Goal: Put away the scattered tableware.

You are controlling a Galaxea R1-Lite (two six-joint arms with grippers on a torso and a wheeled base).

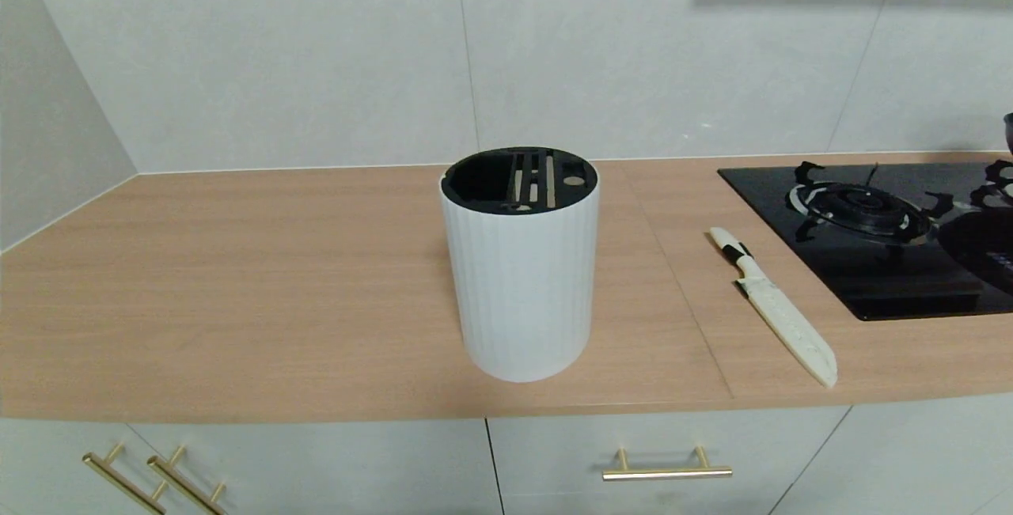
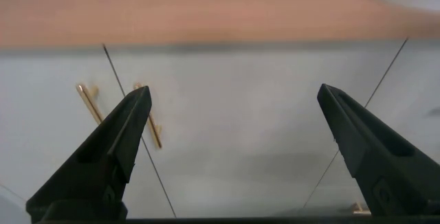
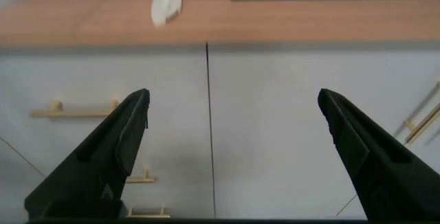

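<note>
A white ribbed cylindrical knife holder point(image 1: 520, 274) with a black slotted top stands in the middle of the wooden counter point(image 1: 237, 293). A cream knife point(image 1: 774, 307) with a black band on its handle lies flat to the holder's right, blade tip toward the counter's front edge. The blade tip point(image 3: 167, 1) also shows in the right wrist view, at the counter's edge. My left gripper point(image 2: 234, 104) hangs open below counter level, facing the cabinet fronts. My right gripper point(image 3: 234, 107) is open too, low before the cabinet doors under the knife. Both hold nothing.
A black gas stove point(image 1: 878, 222) is set into the counter at the right, close to the knife's handle. White cabinet doors with gold handles point(image 1: 666, 471) run under the counter. A tiled wall backs the counter. The counter's left half is bare wood.
</note>
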